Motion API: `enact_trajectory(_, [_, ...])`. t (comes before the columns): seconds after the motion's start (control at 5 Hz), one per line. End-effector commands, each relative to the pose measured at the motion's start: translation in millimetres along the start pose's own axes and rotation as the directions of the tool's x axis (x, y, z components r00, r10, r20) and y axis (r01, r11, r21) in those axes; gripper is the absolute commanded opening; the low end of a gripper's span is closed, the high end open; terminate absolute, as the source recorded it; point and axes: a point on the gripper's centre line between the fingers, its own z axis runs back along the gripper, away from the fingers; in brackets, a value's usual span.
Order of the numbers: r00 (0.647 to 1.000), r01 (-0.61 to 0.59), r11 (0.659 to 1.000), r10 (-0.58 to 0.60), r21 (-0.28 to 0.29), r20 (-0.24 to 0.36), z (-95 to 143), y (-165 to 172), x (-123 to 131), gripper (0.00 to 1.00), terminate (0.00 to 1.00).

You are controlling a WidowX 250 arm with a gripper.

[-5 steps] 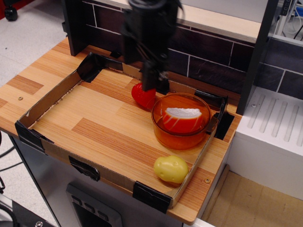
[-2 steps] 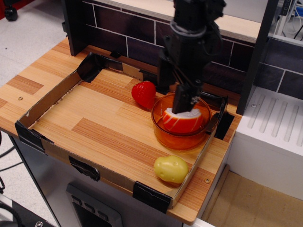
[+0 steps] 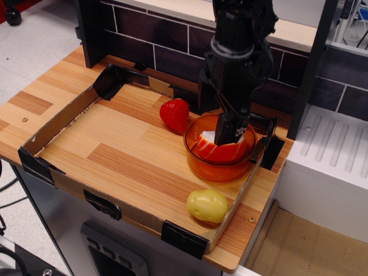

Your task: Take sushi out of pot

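I see the sushi (image 3: 217, 150) lying inside the pot (image 3: 201, 164), its long axis running left to right across the view. My fingers (image 3: 229, 133) sit directly above it, down on its white top; they haven't clenched. Strawberry (image 3: 174, 114) and potato (image 3: 207, 205) rest apart on the tabletop (image 3: 109, 149).

The black robot arm comes down from the top of the picture and points almost straight down. Its tool (image 3: 230, 131) hangs at the bottom end, low and tipped a little to one side. The dark fingers (image 3: 225, 127) are spread wide open.
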Motion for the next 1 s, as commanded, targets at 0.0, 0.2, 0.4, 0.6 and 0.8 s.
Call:
enact_trajectory(0.0, [1.0, 0.001, 1.0, -0.001, -0.01, 0.005, -8.3, 0.0, 2.7, 1.0, 0.0])
enact_trajectory(0.2, [1.0, 0.007, 1.0, -0.007, -0.009, -0.008, -15.1, -2.2, 3.5, 1.0, 0.0])
enact_trajectory(0.4, [1.0, 0.009, 1.0, -0.009, -0.008, -0.015, -19.2, -2.4, 3.6, 1.0, 0.0])
enact_trajectory(0.6, [1.0, 0.007, 1.0, -0.007, -0.013, -0.026, -22.6, -1.9, 3.6, 1.0, 0.0])
enact_trajectory(0.8, [1.0, -0.006, 1.0, 0.006, -0.015, -0.02, -22.1, 0.0, 4.3, 0.0, 0.0])
